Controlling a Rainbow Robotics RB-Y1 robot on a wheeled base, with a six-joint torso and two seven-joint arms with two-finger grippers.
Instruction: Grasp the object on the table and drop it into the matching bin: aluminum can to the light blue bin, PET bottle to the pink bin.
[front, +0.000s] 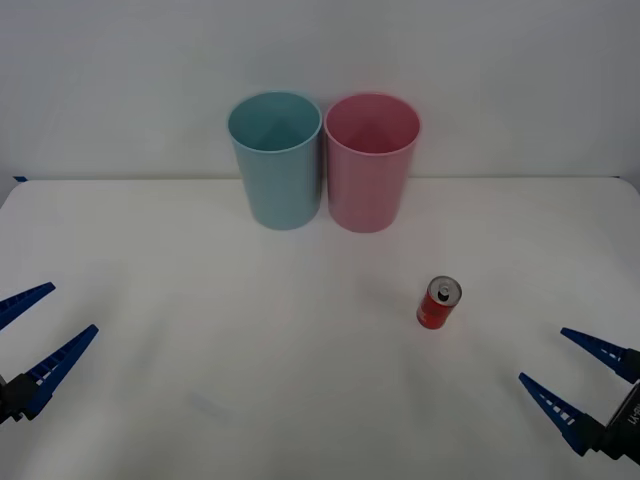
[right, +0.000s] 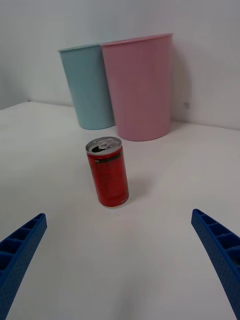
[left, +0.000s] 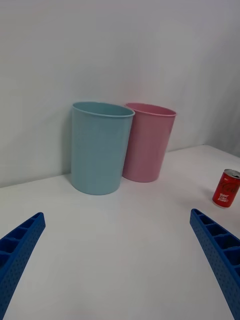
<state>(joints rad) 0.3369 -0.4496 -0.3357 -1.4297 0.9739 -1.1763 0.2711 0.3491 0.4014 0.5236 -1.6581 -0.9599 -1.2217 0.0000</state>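
Observation:
A small red aluminum can with a silver lid stands upright on the white table, right of centre. In the right wrist view the can sits ahead, between the spread blue fingers. My right gripper is open near the table's front right, short of the can. The light blue bin and the pink bin stand side by side, touching, at the back of the table. My left gripper is open at the front left. The left wrist view shows both bins and the can.
A plain white wall rises right behind the bins. The table stretches wide and bare between the can, the bins and both grippers.

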